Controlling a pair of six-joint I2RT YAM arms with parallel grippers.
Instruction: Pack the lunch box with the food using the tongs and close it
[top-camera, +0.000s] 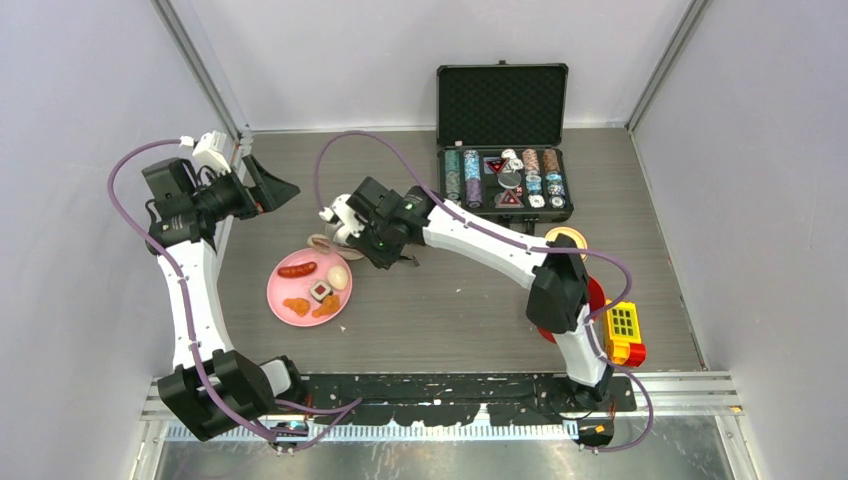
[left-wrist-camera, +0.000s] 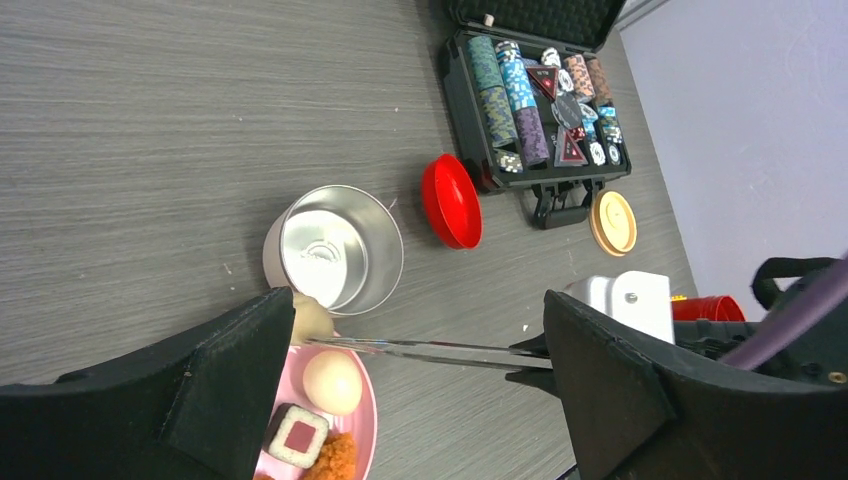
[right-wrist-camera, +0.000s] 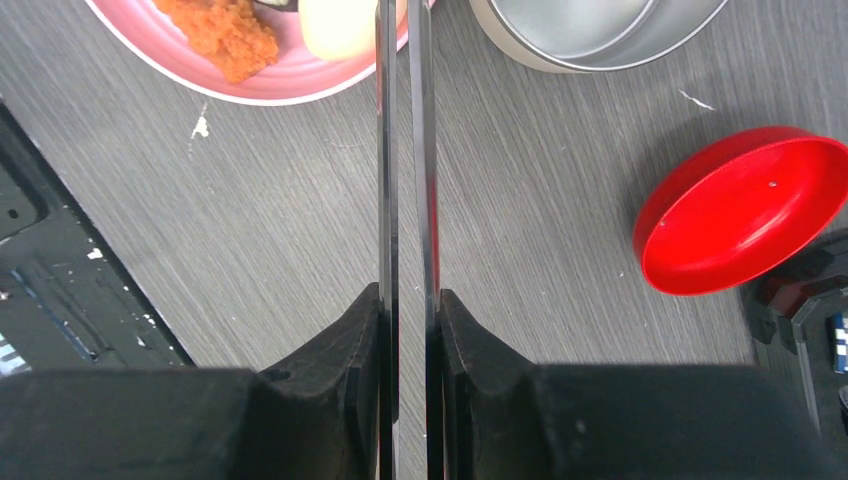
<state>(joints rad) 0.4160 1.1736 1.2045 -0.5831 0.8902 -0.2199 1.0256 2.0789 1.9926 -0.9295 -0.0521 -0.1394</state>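
Right wrist view: right claw (right-wrist-camera: 408, 292) clamped on the tongs (right-wrist-camera: 388, 160), both slim arms squeezed nearly parallel and running out over the desk (right-wrist-camera: 220, 260) toward the gap between the pink plate (right-wrist-camera: 250, 85) and the steel bowl (left-wrist-camera: 273, 258).

Left wrist view: left claw (left-wrist-camera: 418, 320) spread wide, holding nothing, hanging high above the desk. A pale lump (left-wrist-camera: 312, 318) sits right at the tong tips, just beside the bowl's rim. It looks pinched, though the left finger hides part of it. Another egg piece (left-wrist-camera: 333, 382) and the rest of the food are on the plate. Bowl looks empty.

Red lid (right-wrist-camera: 745, 210) lies upturned near the chip case; beige disc lid (left-wrist-camera: 613, 222) and red canister (left-wrist-camera: 708, 306) sit well apart from the bowl.

Step in hand, my read: carrying the first piece across to the bowl. Packing has barely begun.

Next move calls for bringing the tips over the bowl's mouth, then easing the squeeze so the lump drops inside rather than onto the rim.
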